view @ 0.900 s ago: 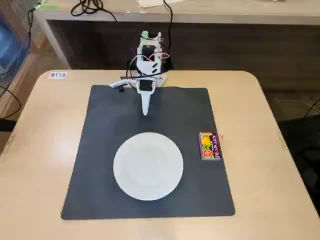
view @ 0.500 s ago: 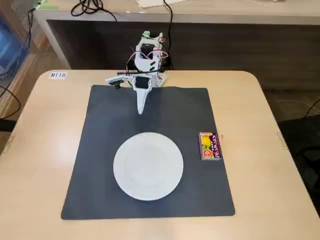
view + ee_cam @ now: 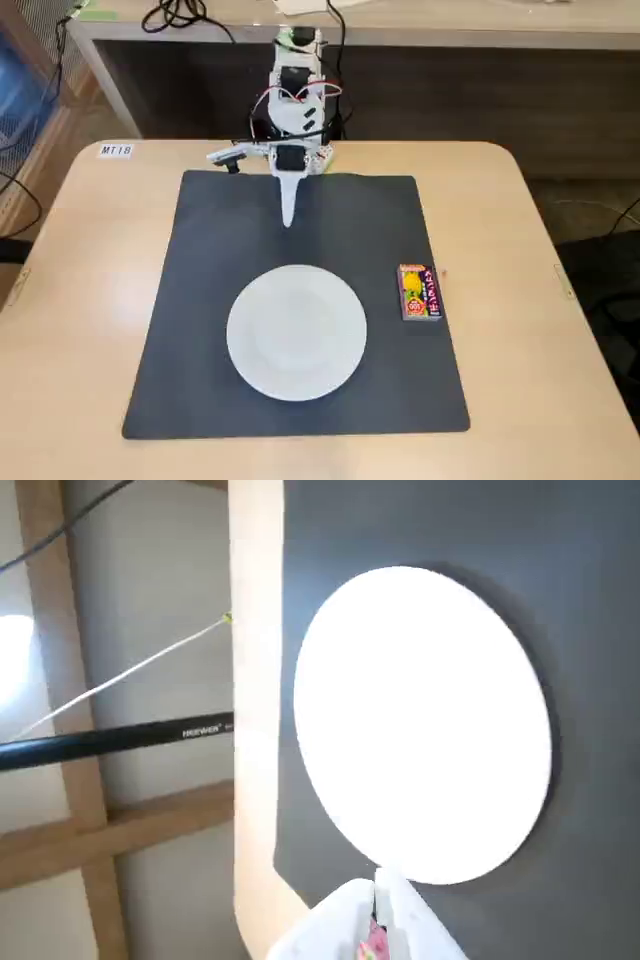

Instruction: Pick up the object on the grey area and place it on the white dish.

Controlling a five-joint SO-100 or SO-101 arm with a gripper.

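Here, line by line:

Arm: the white SO-100-type arm (image 3: 296, 105) stands at the far edge of the beige tabletop (image 3: 80, 300) in the fixed view, folded low over its base, with red and black wiring showing on its upper part.

Gripper: the gripper (image 3: 288, 218) points toward the camera over the far part of the mat, its white fingers tapering to one narrow tip; the two fingers lie together with nothing between them. In the wrist view the gripper (image 3: 381, 895) enters from the bottom edge, its fingers meeting along a thin seam.

Object: the small red and yellow box (image 3: 420, 291) lies flat on the mat near its right edge in the fixed view, just right of the plate and apart from it, well apart from the gripper.

Grey area: the dark grey mat (image 3: 200, 350) lies square on the middle of the table; in the wrist view the mat (image 3: 580, 600) fills the right side.

White dish: the round white plate (image 3: 296, 332) sits on the near-centre of the mat, bare on top; in the wrist view the plate (image 3: 420, 720) is washed out bright.

Label: a small white tag (image 3: 116, 150) lies on the tabletop's far left corner.

Surroundings: in the wrist view a black rod (image 3: 110, 742) and a thin white cable (image 3: 130, 675) cross the space beyond the table's edge.
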